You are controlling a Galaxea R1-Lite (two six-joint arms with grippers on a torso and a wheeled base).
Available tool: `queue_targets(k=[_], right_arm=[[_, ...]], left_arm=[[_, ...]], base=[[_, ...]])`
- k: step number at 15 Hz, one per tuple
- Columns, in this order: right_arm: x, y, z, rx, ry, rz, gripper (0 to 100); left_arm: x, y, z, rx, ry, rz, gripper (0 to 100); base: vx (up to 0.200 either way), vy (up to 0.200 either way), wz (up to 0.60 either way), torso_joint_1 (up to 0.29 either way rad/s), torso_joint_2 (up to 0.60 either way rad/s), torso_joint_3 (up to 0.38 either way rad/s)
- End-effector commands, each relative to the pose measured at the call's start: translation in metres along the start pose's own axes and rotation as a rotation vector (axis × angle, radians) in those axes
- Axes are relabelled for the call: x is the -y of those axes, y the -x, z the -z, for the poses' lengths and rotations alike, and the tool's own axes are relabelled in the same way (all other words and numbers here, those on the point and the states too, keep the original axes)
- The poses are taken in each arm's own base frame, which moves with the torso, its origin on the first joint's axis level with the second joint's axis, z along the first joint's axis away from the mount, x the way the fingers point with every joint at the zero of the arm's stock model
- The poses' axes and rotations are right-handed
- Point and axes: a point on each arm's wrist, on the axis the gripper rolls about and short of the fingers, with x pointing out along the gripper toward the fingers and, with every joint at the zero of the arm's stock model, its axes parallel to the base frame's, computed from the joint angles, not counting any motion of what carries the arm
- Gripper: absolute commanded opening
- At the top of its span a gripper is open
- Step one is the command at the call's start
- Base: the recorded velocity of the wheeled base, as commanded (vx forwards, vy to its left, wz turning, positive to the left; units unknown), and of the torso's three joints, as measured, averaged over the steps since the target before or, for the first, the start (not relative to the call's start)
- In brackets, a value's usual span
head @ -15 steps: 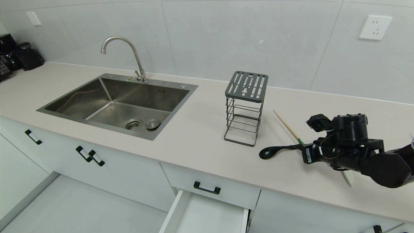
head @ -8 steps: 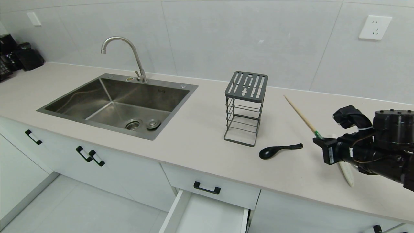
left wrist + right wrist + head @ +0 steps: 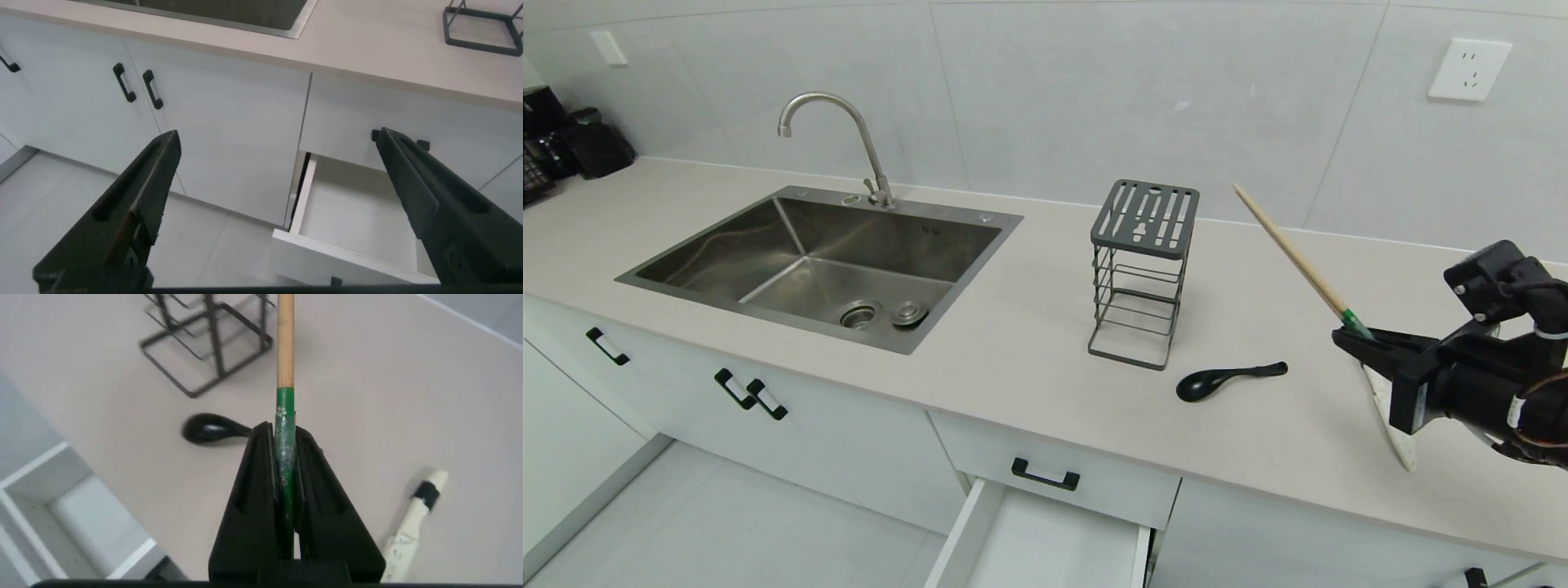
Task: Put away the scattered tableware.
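Here right claw pinches slender wooden chopstick, green-banded end.

The right end effector sits at the right edge of the frame, about mid-height, and its black arm runs off toward the lower right. It points to the left of the frame, tilted slightly upward, with its fingers pressed together on the green end of a chopstick. The left end effector has its two dark fingers spread wide apart.
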Motion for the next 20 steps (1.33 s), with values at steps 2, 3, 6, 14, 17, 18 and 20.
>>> queue_targets(k=[2, 3, 6, 14, 17, 18, 20], right_arm=[[-0.006, 0.022, -0.006, 0.063, 0.048, -0.043, 0], [-0.007, 0.025, -0.005, 0.066, 0.064, -0.063, 0], [-0.012, 0.026, -0.005, 0.098, 0.126, -0.183, 0], [-0.066, 0.013, 0.023, -0.04, 0.16, -0.511, 0], [-0.086, 0.006, 0.043, -0.134, 0.16, -0.601, 0], [-0.096, 0.006, 0.047, -0.152, 0.152, -0.645, 0], [-0.109, 0.007, 0.05, -0.2, 0.078, -0.682, 0]], left_arm=[[0.0, 0.0, 0.0, -0.002, 0.0, -0.001, 100], [0.0, 0.0, 0.0, -0.002, 0.0, -0.001, 100], [0.0, 0.0, 0.0, -0.002, 0.0, -0.001, 100], [0.0, 0.0, 0.0, -0.002, 0.0, -0.001, 100], [0.0, 0.0, 0.0, -0.002, 0.0, -0.001, 100], [0.0, 0.0, 0.0, -0.002, 0.0, -0.001, 100], [0.0, 0.0, 0.0, -0.002, 0.0, -0.001, 100]], base=[[0.0, 0.0, 0.0, 0.0, 0.0, 0.0], [0.0, 0.0, 0.0, 0.0, 0.0, 0.0], [0.0, 0.0, 0.0, 0.0, 0.0, 0.0], [0.0, 0.0, 0.0, 0.0, 0.0, 0.0], [0.0, 0.0, 0.0, 0.0, 0.0, 0.0], [0.0, 0.0, 0.0, 0.0, 0.0, 0.0], [0.0, 0.0, 0.0, 0.0, 0.0, 0.0]])
